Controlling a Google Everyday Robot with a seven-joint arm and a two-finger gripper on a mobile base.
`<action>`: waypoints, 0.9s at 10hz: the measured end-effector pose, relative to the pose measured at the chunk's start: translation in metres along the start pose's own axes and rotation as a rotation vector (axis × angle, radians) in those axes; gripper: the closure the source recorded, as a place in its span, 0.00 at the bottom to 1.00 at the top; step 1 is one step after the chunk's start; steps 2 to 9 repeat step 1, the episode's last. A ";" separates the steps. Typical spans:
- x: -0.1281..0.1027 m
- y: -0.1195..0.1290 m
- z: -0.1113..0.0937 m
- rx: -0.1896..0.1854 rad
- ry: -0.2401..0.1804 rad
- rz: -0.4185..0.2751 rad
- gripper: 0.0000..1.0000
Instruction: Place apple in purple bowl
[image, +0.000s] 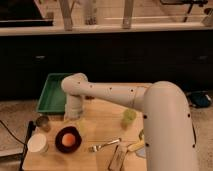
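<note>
The apple (69, 139) is a small orange-red fruit lying inside the purple bowl (68, 146), a dark shallow bowl at the front left of the wooden table (100, 130). My white arm reaches from the right across the table and bends down at the left. My gripper (73, 117) hangs just above and behind the bowl, close to its far rim. The apple lies apart from the gripper.
A green tray (52, 92) sits at the back left. A small metal cup (43, 123) and a white cup (38, 143) stand left of the bowl. A green cup (129, 118), a fork (103, 146) and a yellow object (135, 146) lie to the right.
</note>
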 end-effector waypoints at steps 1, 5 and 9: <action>0.000 0.000 0.000 0.000 0.000 0.000 0.20; 0.000 0.000 0.000 0.000 0.000 0.000 0.20; 0.000 0.000 0.000 0.000 0.000 0.000 0.20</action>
